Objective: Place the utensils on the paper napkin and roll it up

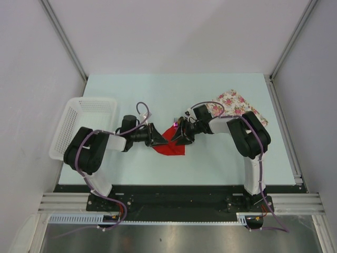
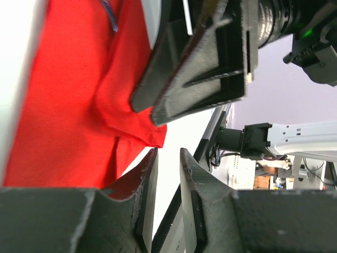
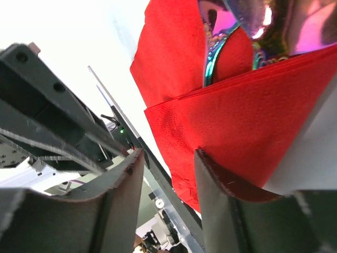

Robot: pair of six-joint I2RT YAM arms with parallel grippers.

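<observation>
Overhead, we see the red paper napkin between the left gripper at 9 o'clock and the right gripper at 3; basket beyond 9, floral cloth at 2. Left wrist: fingers slightly apart, empty, right gripper overlapping napkin. Right wrist: fingers apart; cutlery at 12.

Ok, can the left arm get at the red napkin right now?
Probably yes: the left end effector sits open at the edge of the paper napkin, nothing between them. The right end effector crowds the other side.
</observation>
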